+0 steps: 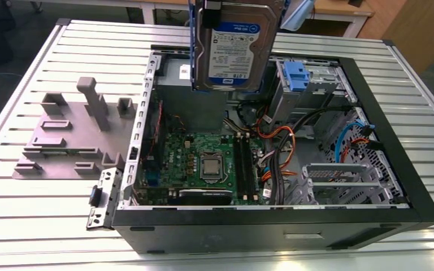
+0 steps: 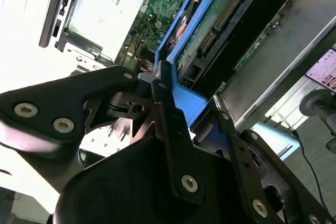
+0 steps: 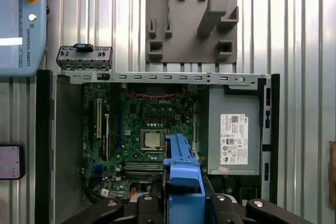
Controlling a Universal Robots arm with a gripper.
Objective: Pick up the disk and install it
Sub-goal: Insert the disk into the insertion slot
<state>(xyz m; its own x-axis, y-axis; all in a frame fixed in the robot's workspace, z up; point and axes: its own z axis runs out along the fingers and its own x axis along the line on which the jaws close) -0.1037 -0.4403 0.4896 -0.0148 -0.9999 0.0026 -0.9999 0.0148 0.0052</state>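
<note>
The disk (image 1: 236, 48), a silver hard drive with a white-and-blue label in a blue plastic bracket, hangs upright above the back of the open computer case (image 1: 368, 141), clear of its parts. My gripper (image 2: 185, 100) is shut on the end of the blue bracket, one black finger (image 2: 163, 93) on each side. In the second wrist view the disk's circuit board side (image 2: 220, 14) faces sideways. In the first wrist view the bracket's edge (image 3: 182, 179) sits between the fingers of the gripper (image 3: 184, 203), over the motherboard (image 3: 136, 129).
A grey power supply box (image 3: 233, 137) with a white label fills one corner of the case. A blue caddy (image 1: 296, 76) sits in the upper drive bay, with cables and a metal cage (image 1: 345, 180) nearby. A grey fixture plate (image 1: 74, 135) lies on the slatted table (image 1: 21, 226) beside the case.
</note>
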